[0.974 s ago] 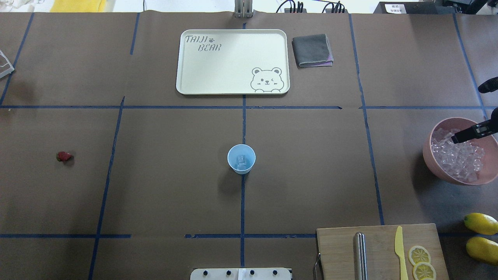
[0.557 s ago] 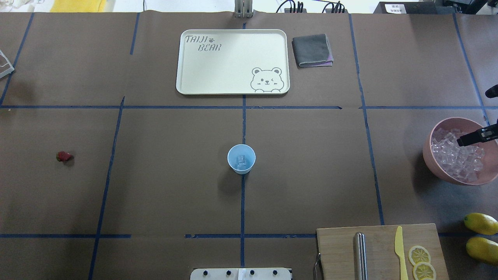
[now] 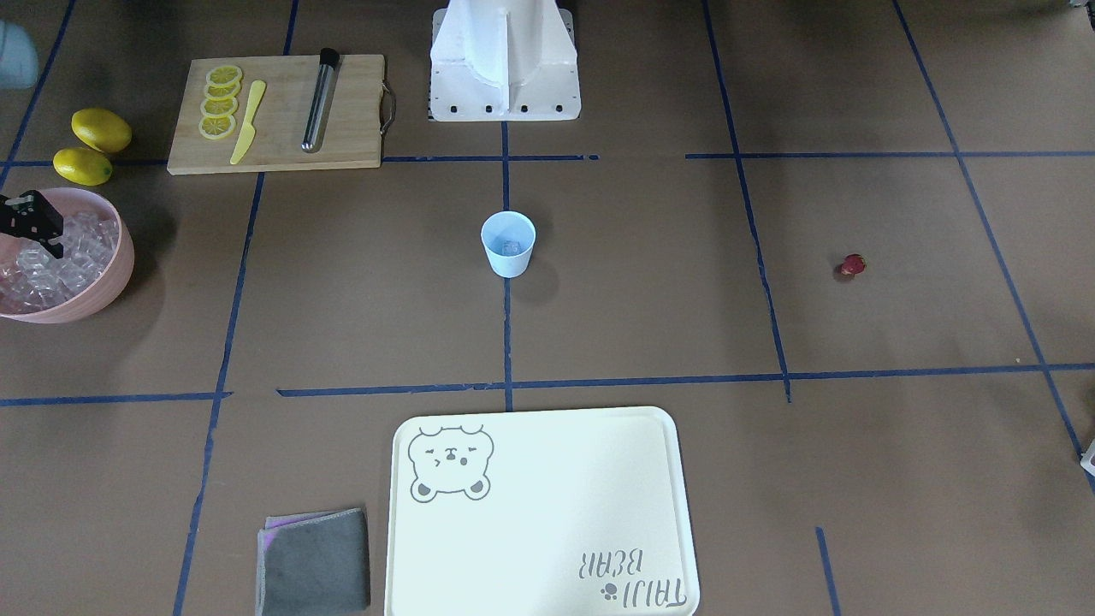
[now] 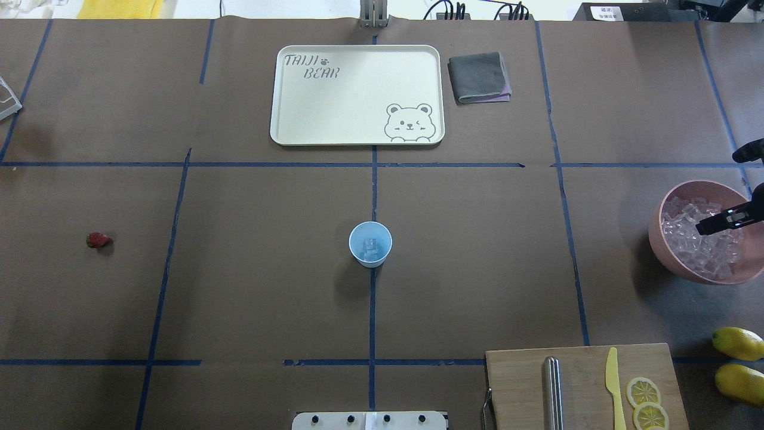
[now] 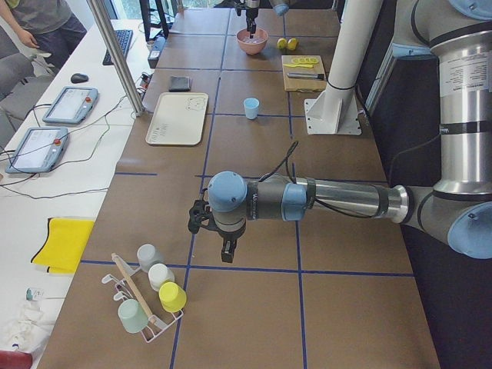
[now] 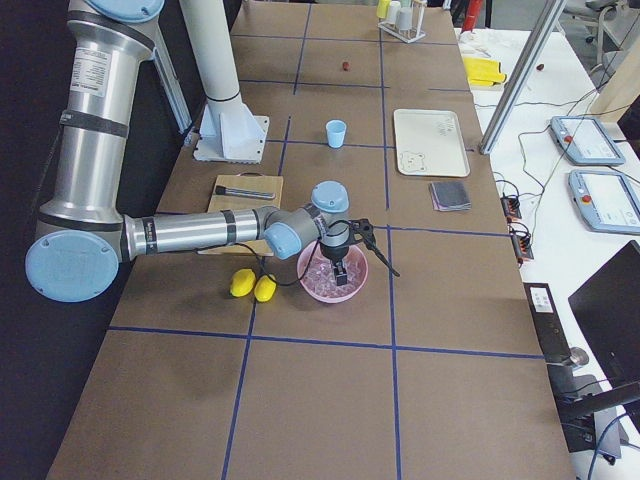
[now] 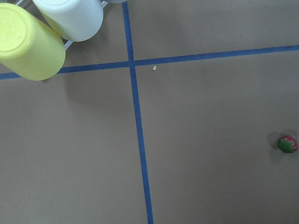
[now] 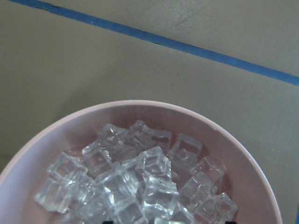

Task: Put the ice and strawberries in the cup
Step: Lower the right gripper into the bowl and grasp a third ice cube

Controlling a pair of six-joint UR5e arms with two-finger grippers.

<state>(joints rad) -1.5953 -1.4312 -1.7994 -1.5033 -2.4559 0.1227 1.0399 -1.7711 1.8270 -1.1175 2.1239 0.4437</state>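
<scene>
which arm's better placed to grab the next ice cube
Right. The right gripper hangs open over the pink bowl of ice. The left arm is at the table's other end by the cup rack, nearer the strawberry.

The left arm is showing a silver metal tube, with glossy pale-blue round caps at its joints and dark rings between sections. A thin black cable is looping off it. The right arm is wearing the same silver and blue, with small printed labels. The left gripper and right gripper are showing black. A white post is sitting on a bolted white plate.
</scene>
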